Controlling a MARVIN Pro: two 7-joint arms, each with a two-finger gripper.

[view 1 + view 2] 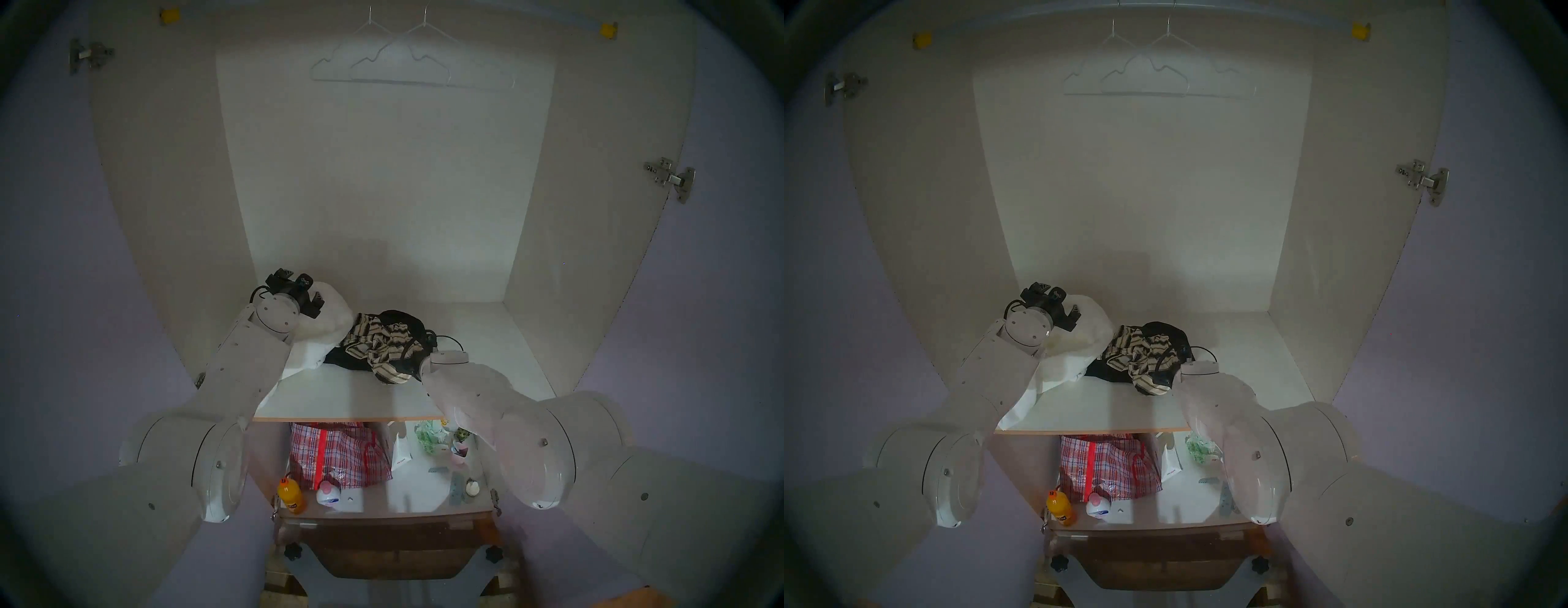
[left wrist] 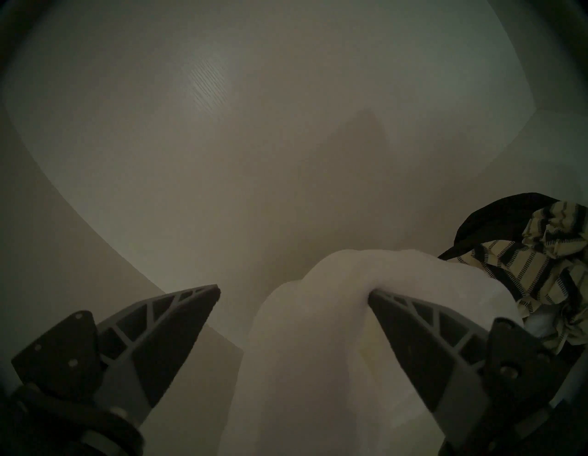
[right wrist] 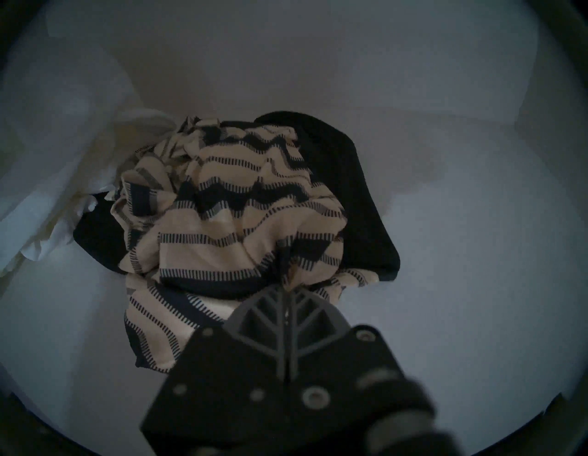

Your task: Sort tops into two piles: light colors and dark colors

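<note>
On the upper shelf [image 1: 348, 395], the bulky white top [image 1: 326, 322] lies heaped at the left. To its right the black top [image 1: 399, 320] lies under the crumpled black-and-cream striped top [image 1: 377, 348]. My left gripper [image 1: 303, 291] hovers open at the white top's back left. In the left wrist view its fingers [image 2: 178, 312] stand wide apart, and one touches the white top [image 2: 318, 334]. In the right wrist view my right gripper [image 3: 284, 286] is shut on a puckered fold at the near edge of the striped top [image 3: 238, 207]. The black top [image 3: 350, 191] shows behind it.
The cupboard's side and back walls close in the shelf. Two white hangers [image 1: 407, 63] hang on the rail above. On the lower shelf lie a red plaid bag [image 1: 339, 454], an orange bottle [image 1: 290, 494], a white-and-pink bottle [image 1: 329, 492] and small items [image 1: 449, 450].
</note>
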